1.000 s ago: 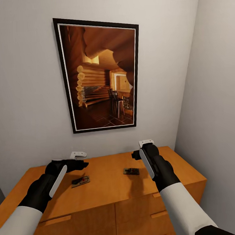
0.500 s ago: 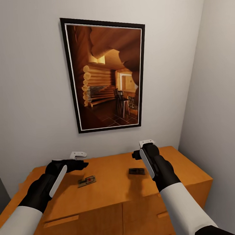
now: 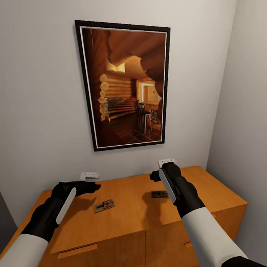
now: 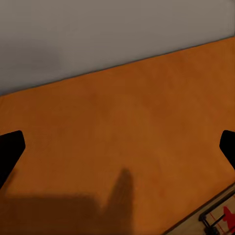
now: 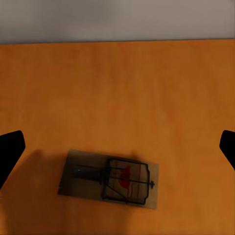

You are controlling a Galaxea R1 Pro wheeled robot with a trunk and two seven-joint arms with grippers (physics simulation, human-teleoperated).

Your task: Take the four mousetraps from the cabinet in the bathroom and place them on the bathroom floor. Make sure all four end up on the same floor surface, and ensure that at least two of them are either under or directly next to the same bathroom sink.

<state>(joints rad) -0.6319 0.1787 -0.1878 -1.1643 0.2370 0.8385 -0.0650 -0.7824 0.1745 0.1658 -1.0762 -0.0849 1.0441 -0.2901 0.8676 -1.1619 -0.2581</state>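
Two mousetraps lie flat on top of the orange-brown cabinet [image 3: 128,218]. One mousetrap [image 3: 104,205] rests right of my left gripper [image 3: 92,180], which hovers open over the cabinet top [image 4: 122,137]; a corner of that trap [image 4: 219,220] shows in the left wrist view. The other mousetrap [image 3: 158,194] is partly hidden behind my right gripper [image 3: 160,169], which is open above it. In the right wrist view this trap [image 5: 110,178] lies between the spread fingertips [image 5: 10,149], with its dark spring and red bait pad facing up.
A large framed picture [image 3: 126,83] hangs on the wall behind the cabinet. A side wall [image 3: 245,125] stands close on the right. Drawer fronts with slim handles [image 3: 78,251] face me below the top. A dark gap [image 3: 2,219] shows left of the cabinet.
The camera has moved: picture, cabinet and traps sit further right in the head view. Both arms keep their pose; the right gripper now covers more of the right-hand trap.
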